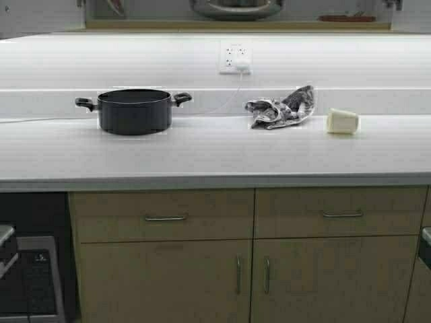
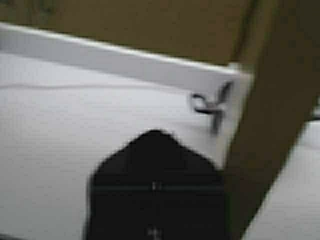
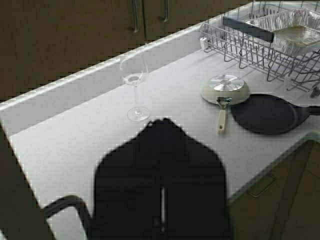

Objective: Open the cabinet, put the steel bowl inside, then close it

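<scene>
Steel bowl at 12 o'clock, top edge of high view, mostly cropped; rim level, long axis left-right. Black pot on desk at 10 o'clock. Both end effectors: empty.
</scene>
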Controlling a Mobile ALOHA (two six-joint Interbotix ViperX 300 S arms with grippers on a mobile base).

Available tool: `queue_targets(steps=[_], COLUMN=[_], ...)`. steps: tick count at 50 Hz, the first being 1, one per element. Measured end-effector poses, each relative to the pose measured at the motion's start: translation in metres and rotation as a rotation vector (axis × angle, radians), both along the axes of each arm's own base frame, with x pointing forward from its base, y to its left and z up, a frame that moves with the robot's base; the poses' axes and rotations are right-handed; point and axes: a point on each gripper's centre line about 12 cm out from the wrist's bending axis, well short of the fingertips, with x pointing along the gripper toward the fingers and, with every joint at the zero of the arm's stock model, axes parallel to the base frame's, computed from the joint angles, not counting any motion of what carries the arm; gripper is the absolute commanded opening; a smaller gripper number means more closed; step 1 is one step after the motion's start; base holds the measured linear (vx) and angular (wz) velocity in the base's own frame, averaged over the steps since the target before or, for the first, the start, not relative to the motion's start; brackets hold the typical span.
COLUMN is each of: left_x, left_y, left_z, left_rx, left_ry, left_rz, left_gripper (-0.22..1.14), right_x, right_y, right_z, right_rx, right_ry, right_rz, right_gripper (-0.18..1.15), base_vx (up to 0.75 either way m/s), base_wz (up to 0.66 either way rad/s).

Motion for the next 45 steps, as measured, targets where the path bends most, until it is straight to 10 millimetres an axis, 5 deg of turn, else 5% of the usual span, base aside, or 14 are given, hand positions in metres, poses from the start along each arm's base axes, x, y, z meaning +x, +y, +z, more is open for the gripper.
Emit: queue_targets(steps=[10,22,38,45], left_x=[0.009,0.013,-0.006,-0.018], left_y=[-0.016,-0.065,-0.083,-0.088], left_z=[-0.009,-0.014,-0.022,-0.019], left_rx=[-0.018,-0.018,-0.026,-0.017], left_ry=[0.009,0.021,0.033,0.023], left_rz=[-0.038,-0.152,-0.192,-0.207], left_gripper=[0.04,0.04,0.04,0.04], right_x=[0.021,0.030,0.019,-0.005], right_y=[0.015,0.047,0.158,0.178], right_z=[-0.010,-0.014,-0.002,0.005], right_rx=[0.004,-0.003,-0.105,-0.114], right_ry=[0.007,0.024,0.031,0.026], right_rz=[0.048,0.115,0.364,0.398], right_gripper=[0.06,0.06,0.06,0.06], base_vx=[0.00,0.00,0.00,0.01], base_wz=[0.00,0.00,0.00,0.03])
